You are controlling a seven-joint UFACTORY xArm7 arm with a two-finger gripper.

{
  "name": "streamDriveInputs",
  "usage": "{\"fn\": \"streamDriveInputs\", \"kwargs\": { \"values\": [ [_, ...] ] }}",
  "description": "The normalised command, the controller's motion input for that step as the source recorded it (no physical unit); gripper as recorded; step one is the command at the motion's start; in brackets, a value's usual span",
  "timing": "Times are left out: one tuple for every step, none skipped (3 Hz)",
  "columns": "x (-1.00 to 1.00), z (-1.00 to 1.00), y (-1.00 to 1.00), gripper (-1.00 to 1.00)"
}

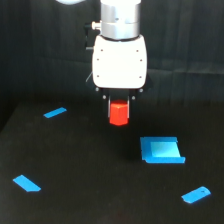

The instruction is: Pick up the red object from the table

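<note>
The red object (119, 114) is a small stubby red-orange block hanging under the white gripper body. My gripper (119, 105) is shut on its upper part, with dark fingers on either side. The block hangs clear above the black table (75, 170), roughly over the middle of the far half. The fingertips are mostly hidden behind the block and the dark background.
A flat blue rectangular piece (161, 150) lies just below and to the exterior view's right of the block. Thin blue pieces lie at the far left (55, 112), near left (26, 183) and near right (196, 194). A dark curtain hangs behind.
</note>
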Motion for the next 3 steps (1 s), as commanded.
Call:
{"fn": "streamDriveInputs", "kwargs": {
  "values": [
    [0.02, 0.15, 0.01, -1.00],
    [0.12, 0.07, 0.00, -0.97],
    [0.06, 0.09, 0.06, -1.00]
  ]
}}
